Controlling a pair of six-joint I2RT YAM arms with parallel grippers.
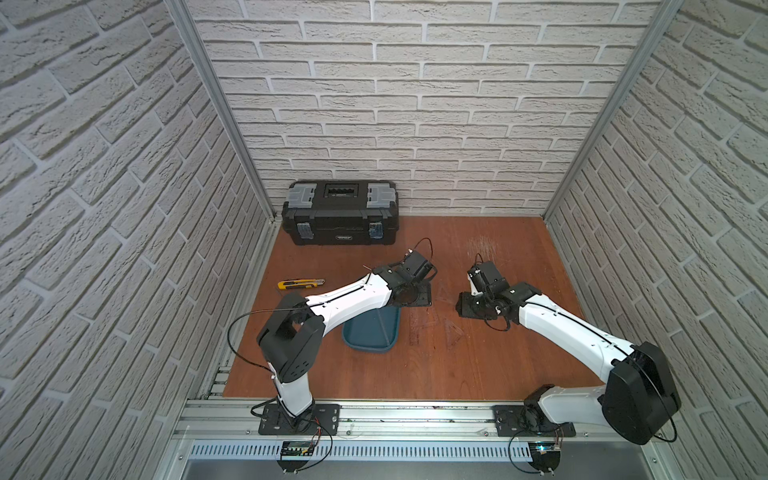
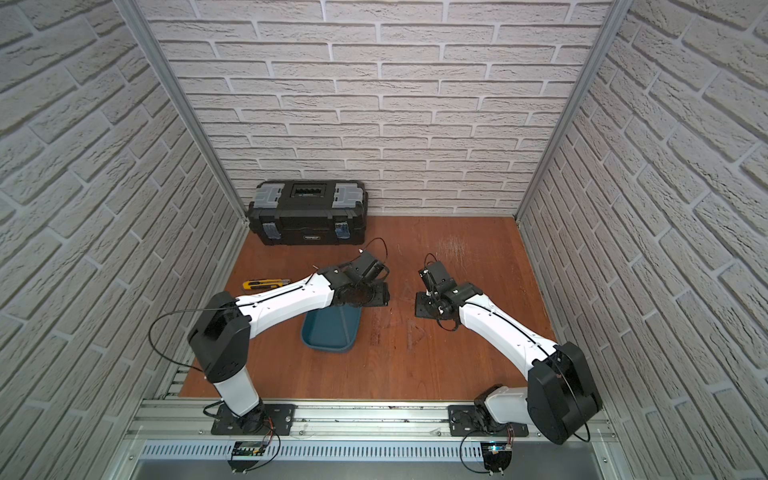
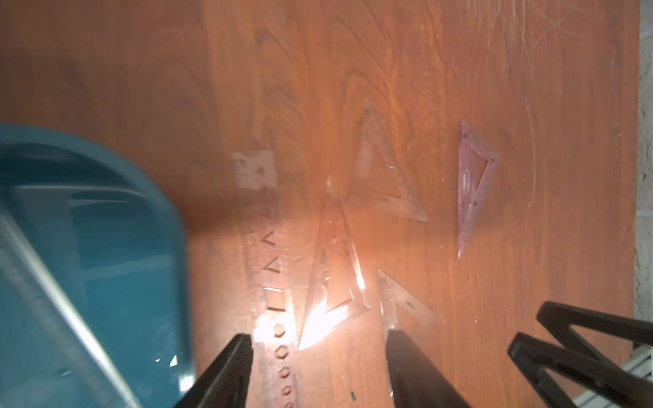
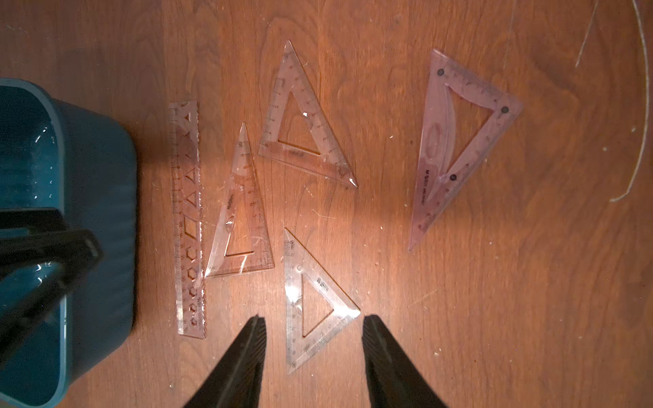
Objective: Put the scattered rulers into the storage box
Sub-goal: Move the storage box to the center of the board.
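At worktop (image 4: 494, 318) centre by box (image 4: 99, 176), R end effector (image 4: 313, 318) spread astride set square (image 4: 292, 293), L end effector (image 3: 319, 337) spread too; prob. needs edge pinch next.

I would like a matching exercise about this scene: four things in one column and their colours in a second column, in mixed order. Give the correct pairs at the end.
Things
1. storage box
2. utility knife
3. toolbox
4. straight ruler

Colours
a. see-through, with a faint tint
b. black with grey latches
c. teal blue
d. yellow

Pairs: 1-c, 2-d, 3-b, 4-a
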